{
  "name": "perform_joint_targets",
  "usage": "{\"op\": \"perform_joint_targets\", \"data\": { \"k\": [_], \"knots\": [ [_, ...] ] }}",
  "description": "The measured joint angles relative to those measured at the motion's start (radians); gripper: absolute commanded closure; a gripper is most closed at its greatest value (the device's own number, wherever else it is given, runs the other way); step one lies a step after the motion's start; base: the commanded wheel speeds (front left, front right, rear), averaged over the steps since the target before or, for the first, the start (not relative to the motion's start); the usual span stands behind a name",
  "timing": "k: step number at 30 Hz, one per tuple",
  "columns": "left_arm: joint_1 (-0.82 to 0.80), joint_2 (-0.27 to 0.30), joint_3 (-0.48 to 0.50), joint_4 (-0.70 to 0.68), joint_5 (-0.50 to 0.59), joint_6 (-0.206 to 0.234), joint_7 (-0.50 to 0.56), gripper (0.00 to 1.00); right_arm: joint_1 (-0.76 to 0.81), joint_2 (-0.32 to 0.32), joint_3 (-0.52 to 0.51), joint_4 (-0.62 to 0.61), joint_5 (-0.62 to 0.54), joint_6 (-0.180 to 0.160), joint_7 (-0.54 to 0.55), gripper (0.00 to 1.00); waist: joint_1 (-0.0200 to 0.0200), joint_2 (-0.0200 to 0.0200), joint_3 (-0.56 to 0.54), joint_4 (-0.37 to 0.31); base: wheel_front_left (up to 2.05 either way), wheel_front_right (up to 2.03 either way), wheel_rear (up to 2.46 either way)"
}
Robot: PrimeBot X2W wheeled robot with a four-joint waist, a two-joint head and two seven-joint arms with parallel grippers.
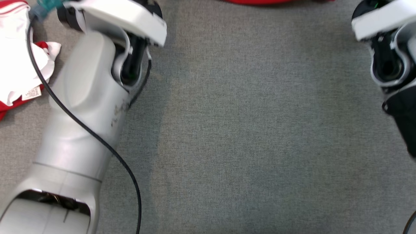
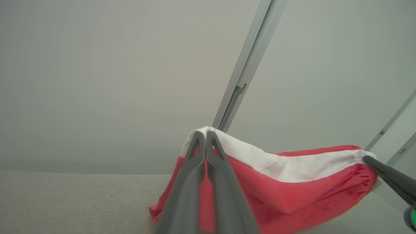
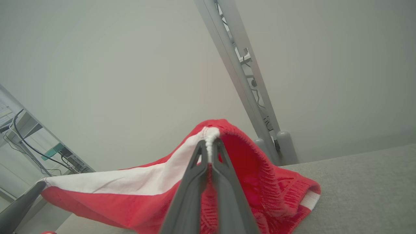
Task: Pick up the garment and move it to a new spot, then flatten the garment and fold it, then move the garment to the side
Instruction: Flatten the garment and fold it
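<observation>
Over the grey table (image 3: 357, 188), the red-and-white garment (image 2: 292, 182) was stretched between the two arms. The left gripper (image 2: 205, 133) kept its jaws pressed fully together on the white hem at one end. The right gripper (image 3: 210, 141) gripped the hem at the other end, its jaws likewise closed tight. The hem was raised off the table between them, while the lower red folds rested on it. In the head view, a crumpled white-and-red cloth (image 1: 16, 65) lay on the table just beside the pale left forearm (image 1: 84, 81), and a black cable (image 1: 97, 139) crossed that forearm.
</observation>
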Motion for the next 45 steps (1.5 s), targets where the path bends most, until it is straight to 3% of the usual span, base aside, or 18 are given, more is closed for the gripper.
{"op": "perform_joint_targets", "data": {
  "k": [12,26,45],
  "knots": [
    [0.201,0.005,-0.032,0.006,0.022,0.000,0.000,1.00,0.175,-0.086,0.198,-0.073,0.299,0.000,0.069,1.00,0.0000,0.0000,-0.122,-0.008,0.00,0.00,0.00],
    [0.367,0.053,-0.061,-0.020,0.060,-0.001,0.000,1.00,0.285,-0.157,0.317,-0.173,0.446,0.000,0.174,1.00,0.0000,0.0000,-0.211,-0.018,0.00,0.00,0.00],
    [0.535,0.118,-0.165,0.004,0.095,-0.002,0.000,1.00,0.378,-0.211,0.404,-0.135,0.539,0.000,0.449,1.00,-0.0001,0.0000,-0.313,-0.013,0.00,0.00,0.00]
  ]
}}
